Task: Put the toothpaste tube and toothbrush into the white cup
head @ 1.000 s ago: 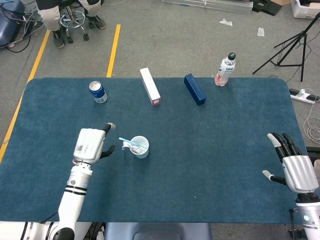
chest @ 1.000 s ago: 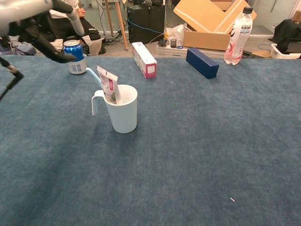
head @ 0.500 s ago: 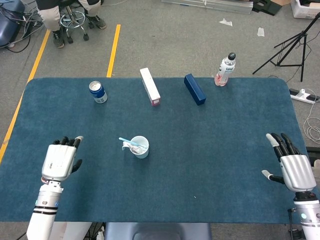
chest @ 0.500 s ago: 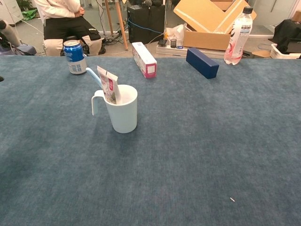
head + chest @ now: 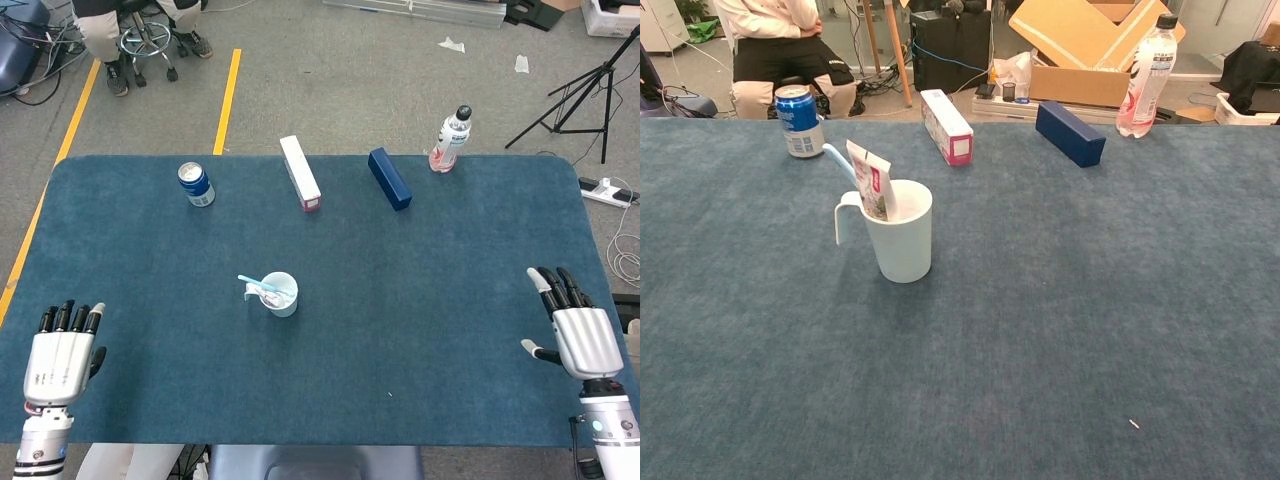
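Note:
The white cup (image 5: 281,295) (image 5: 902,243) stands upright on the blue table, left of centre. A toothpaste tube (image 5: 873,181) and a light blue toothbrush (image 5: 252,282) (image 5: 839,163) stand inside it, leaning out to the left. My left hand (image 5: 60,355) is at the near left corner of the table, fingers apart and holding nothing. Far from the cup, at the near right edge, my right hand (image 5: 573,329) also has its fingers spread and holds nothing. Neither hand shows in the chest view.
Along the back of the table are a blue can (image 5: 197,185) (image 5: 798,120), a white and pink box (image 5: 300,172) (image 5: 946,125), a dark blue box (image 5: 389,178) (image 5: 1069,132) and a clear bottle (image 5: 451,139) (image 5: 1146,76). A seated person (image 5: 788,44) is beyond the far left.
My left hand has drawn back from beside the cup to the near left corner of the table. The right hand has barely moved. The cup and its contents stay put.

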You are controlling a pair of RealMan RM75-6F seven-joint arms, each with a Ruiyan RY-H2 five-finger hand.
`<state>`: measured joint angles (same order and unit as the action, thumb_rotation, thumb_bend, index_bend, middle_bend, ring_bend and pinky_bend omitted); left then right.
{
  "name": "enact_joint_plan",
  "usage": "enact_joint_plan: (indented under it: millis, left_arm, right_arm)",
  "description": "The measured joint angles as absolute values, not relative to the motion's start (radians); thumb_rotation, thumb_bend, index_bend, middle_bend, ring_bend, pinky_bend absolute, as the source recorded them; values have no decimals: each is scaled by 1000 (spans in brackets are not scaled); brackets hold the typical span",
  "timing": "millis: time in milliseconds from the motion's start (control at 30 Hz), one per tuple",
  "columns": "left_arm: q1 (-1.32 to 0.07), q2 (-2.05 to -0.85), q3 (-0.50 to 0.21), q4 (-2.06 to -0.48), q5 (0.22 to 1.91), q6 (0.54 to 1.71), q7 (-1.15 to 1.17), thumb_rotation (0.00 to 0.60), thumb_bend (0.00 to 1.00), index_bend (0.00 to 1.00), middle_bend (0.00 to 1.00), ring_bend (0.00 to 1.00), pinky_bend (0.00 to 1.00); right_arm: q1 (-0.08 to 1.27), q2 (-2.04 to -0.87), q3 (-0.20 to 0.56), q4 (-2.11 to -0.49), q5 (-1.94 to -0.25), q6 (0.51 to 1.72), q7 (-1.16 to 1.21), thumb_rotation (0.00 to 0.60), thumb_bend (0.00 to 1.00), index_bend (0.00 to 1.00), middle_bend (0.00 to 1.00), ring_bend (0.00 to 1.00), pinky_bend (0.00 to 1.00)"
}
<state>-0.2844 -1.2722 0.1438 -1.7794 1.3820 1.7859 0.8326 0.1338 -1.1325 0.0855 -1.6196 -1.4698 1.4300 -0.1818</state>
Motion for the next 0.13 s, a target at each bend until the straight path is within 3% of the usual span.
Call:
enact_joint_plan:
  millis: [133]
  left_arm:
    - [-239, -1284, 147, -1734, 1404, 1792, 777, 600, 204, 282, 352, 220, 263]
  right_arm:
    - [136, -1143, 86, -1617, -1463, 1427, -202, 600, 0, 23, 112, 33, 346]
